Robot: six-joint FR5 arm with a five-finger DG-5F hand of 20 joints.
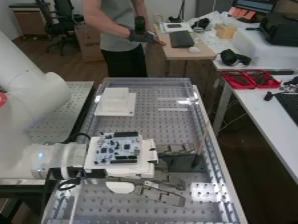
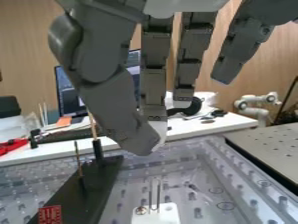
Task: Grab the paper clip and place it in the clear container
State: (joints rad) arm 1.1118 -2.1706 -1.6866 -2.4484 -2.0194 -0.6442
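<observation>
Two thin wires point(image 2: 157, 194) stand upright in a small white block point(image 2: 157, 215), near the black block point(image 2: 93, 192); probably the paper clip, can't confirm. Black block is my reference: it sits inside the big clear tray point(image 1: 216, 145), and two thin sticks point(image 2: 94, 129) stick up from it. Can't tell if that tray is the target container. Hand point(image 1: 159, 194) is out over the tray, right by the black block, open: fingers close to straight, nothing visible in its grasp. Circuit board point(image 1: 118, 148) rides on the arm, left of the black block. White square part point(image 1: 116, 102) lies farther up the tray from it.
</observation>
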